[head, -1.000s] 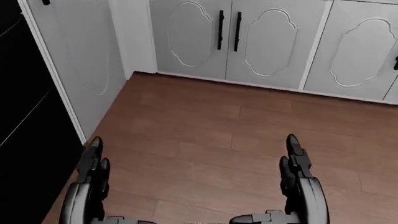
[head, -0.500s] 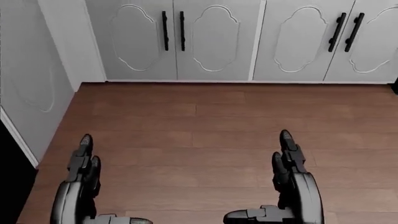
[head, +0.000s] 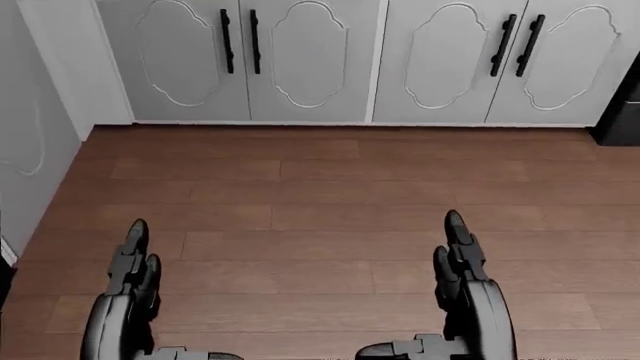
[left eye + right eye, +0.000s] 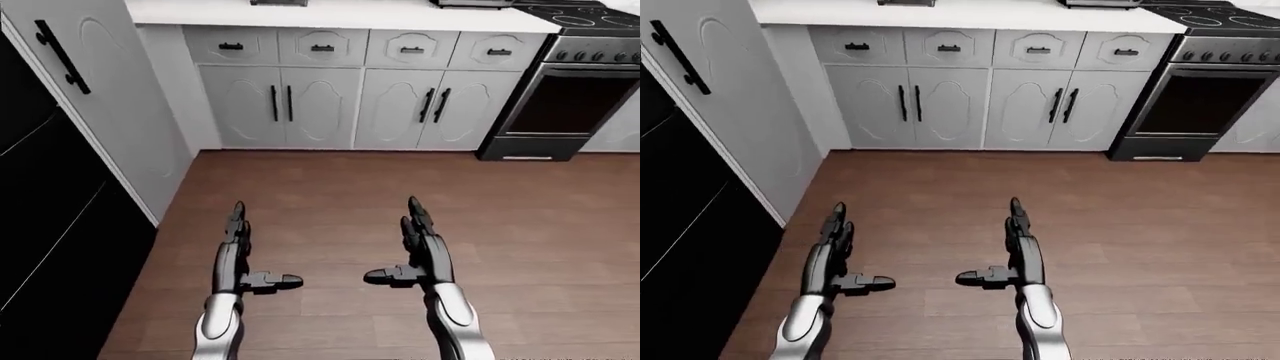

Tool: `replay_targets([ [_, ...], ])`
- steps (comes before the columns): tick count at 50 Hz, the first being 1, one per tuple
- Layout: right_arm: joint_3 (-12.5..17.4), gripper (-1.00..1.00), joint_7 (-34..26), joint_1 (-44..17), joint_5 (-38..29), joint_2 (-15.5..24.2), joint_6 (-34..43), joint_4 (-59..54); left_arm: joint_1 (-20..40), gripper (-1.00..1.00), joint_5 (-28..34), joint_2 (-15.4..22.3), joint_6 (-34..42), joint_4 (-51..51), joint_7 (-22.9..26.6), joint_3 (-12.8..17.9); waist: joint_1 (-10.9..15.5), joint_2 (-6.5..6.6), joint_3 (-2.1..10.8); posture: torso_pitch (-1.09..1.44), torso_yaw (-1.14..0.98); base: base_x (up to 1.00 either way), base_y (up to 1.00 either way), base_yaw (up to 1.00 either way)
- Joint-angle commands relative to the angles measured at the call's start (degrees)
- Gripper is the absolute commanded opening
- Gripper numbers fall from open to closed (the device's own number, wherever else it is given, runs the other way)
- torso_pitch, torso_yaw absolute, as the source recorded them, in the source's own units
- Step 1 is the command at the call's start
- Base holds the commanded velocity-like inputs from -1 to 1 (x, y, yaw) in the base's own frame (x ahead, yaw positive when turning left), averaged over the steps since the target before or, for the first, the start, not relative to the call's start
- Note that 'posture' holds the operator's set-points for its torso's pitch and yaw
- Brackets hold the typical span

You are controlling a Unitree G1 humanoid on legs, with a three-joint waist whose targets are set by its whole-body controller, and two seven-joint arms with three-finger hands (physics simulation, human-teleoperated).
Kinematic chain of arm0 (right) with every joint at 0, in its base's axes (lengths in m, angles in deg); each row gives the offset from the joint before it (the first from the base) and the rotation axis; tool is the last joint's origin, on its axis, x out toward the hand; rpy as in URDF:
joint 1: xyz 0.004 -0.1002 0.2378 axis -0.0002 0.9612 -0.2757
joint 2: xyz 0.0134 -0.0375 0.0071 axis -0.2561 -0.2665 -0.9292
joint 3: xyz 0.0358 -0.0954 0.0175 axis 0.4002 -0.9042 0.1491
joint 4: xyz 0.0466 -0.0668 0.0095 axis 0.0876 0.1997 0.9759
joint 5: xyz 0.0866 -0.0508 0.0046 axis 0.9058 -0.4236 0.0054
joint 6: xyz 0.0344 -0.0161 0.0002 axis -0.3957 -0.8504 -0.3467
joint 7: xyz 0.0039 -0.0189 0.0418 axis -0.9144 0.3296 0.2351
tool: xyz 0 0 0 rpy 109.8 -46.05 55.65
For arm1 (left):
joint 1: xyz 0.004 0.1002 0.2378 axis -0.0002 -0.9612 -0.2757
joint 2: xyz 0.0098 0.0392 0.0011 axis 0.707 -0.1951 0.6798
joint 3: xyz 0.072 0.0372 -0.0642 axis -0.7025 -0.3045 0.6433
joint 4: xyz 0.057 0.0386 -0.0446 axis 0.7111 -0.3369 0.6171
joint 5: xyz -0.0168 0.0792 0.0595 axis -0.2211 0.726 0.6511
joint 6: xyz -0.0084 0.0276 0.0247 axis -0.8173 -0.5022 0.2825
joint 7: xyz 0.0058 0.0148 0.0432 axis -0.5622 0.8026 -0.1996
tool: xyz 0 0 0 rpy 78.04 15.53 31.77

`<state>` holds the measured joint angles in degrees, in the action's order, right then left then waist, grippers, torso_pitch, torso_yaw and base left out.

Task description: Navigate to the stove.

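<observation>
The stove (image 4: pixel 568 82) is a black range with a dark oven door and a row of knobs, at the upper right of the left-eye view; it also shows in the right-eye view (image 4: pixel 1195 82). Its lower left corner shows at the right edge of the head view (image 3: pixel 622 112). My left hand (image 4: pixel 237 247) and right hand (image 4: pixel 415 244) are held out low over the wooden floor, fingers straight, thumbs pointing inward, both empty. The stove is far ahead and to the right of both hands.
Grey base cabinets (image 4: pixel 330 105) with black handles run along the top under a white counter (image 4: pixel 330 13). A tall grey cabinet (image 4: pixel 110 105) and a black appliance (image 4: pixel 50 247) stand on the left. Brown wooden floor (image 4: pixel 520 225) lies between me and the stove.
The whole view has swung to the right: the black appliance has almost slid out and the tall cabinet partly at the left of the head view, and the stove's corner has come in at the right. The hands keep their pose.
</observation>
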<state>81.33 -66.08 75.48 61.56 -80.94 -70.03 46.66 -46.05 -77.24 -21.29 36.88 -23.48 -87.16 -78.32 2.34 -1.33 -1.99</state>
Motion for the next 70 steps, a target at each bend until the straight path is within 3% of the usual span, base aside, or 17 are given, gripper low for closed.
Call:
replay_targets([
  [1,0.80,1.00,0.24,-0.79,0.13,0.50,-1.40,2.18,1.19,1.00,-0.08,-0.26,-1.74,2.52,0.21,-0.58,-0.36,-0.27,1.05,0.00,0.00,0.00,-0.61,0.00],
  [3,0.89,1.00,0.29,-0.92,0.20,0.52,-1.28,2.04,1.18,1.00,-0.09,-0.26,-1.74,2.53,0.23,-0.58,-0.82,-5.31,2.53,0.00,0.00,0.00,-0.60,0.00],
  [4,1.00,1.00,0.36,-1.15,0.26,0.54,-1.31,1.76,1.18,1.00,-0.09,-0.26,-1.74,2.53,0.22,-0.58,-1.27,-2.38,1.59,0.00,0.00,0.00,-0.61,0.00],
  [20,0.85,1.00,0.23,-0.77,0.21,0.57,-1.50,2.19,1.18,1.00,-0.09,-0.26,-1.74,2.53,0.22,-0.58,-1.87,4.36,0.68,0.00,0.00,0.00,-0.60,0.00],
  [21,0.83,1.00,0.22,-0.80,0.17,0.56,-1.53,2.20,1.18,1.00,-0.09,-0.26,-1.75,2.52,0.22,-0.58,-0.88,2.69,0.60,0.00,0.00,0.00,-0.61,0.00],
  [25,0.85,1.00,0.23,-0.88,0.18,0.56,-1.35,2.25,1.18,1.00,-0.09,-0.26,-1.72,2.53,0.22,-0.58,-1.15,4.70,1.43,0.00,0.00,0.00,-0.60,0.00],
  [29,0.90,1.00,0.09,-1.04,0.17,0.60,-1.70,1.69,1.18,1.00,-0.09,-0.26,-1.74,2.53,0.23,-0.58,-0.97,0.50,0.54,0.00,0.00,0.00,-0.60,0.00],
  [30,0.88,1.00,0.11,-1.04,0.13,0.58,-1.81,1.60,1.18,1.00,-0.08,-0.26,-1.74,2.53,0.22,-0.58,-1.35,-2.87,1.67,0.00,0.00,0.00,-0.61,0.00],
  [31,0.83,1.00,0.15,-1.00,0.10,0.55,-1.69,1.75,1.18,1.00,-0.08,-0.26,-1.74,2.53,0.22,-0.58,-1.46,-3.50,2.74,0.00,0.00,0.00,-0.60,0.00],
  [33,0.86,1.00,0.13,-1.12,0.09,0.57,-1.90,1.48,1.18,1.00,-0.09,-0.26,-1.74,2.53,0.22,-0.58,-2.26,-1.19,0.54,0.00,0.00,0.00,-0.61,0.00],
  [43,0.90,1.00,0.32,-1.04,0.24,0.52,-1.58,1.79,1.18,1.00,-0.09,-0.26,-1.74,2.52,0.21,-0.58,-1.20,7.22,0.57,0.00,0.00,0.00,-0.60,0.00],
  [44,0.91,1.00,0.33,-1.09,0.24,0.52,-1.63,1.70,1.18,1.00,-0.09,-0.26,-1.74,2.53,0.21,-0.58,-0.38,4.71,-0.36,0.00,0.00,0.00,-0.60,0.00],
  [48,0.98,1.00,0.34,-1.10,0.35,0.56,-1.50,1.76,1.18,1.00,-0.08,-0.26,-1.75,2.52,0.22,-0.58,-0.83,5.39,1.27,0.00,0.00,0.00,-0.60,0.00],
  [51,0.92,1.00,0.29,-1.05,0.30,0.58,-1.62,1.76,1.18,1.00,-0.09,-0.26,-1.74,2.53,0.22,-0.58,-0.55,3.35,0.67,0.00,0.00,0.00,-0.59,0.00],
  [53,0.93,1.00,0.25,-1.12,0.29,0.60,-1.74,1.61,1.18,1.00,-0.08,-0.26,-1.73,2.53,0.21,-0.58,-0.61,1.13,0.55,0.00,0.00,0.00,-0.59,0.00],
  [55,0.95,1.00,0.19,-1.24,0.31,0.62,-1.77,1.41,1.18,1.00,-0.09,-0.26,-1.74,2.53,0.23,-0.58,-1.20,-4.21,2.09,0.00,0.00,0.00,-0.60,0.00],
  [70,0.81,1.00,0.11,-0.92,0.18,0.57,-1.68,1.88,1.18,1.00,-0.09,-0.26,-1.74,2.53,0.22,-0.58,-1.35,3.77,0.11,0.00,0.00,0.00,-0.60,0.00],
])
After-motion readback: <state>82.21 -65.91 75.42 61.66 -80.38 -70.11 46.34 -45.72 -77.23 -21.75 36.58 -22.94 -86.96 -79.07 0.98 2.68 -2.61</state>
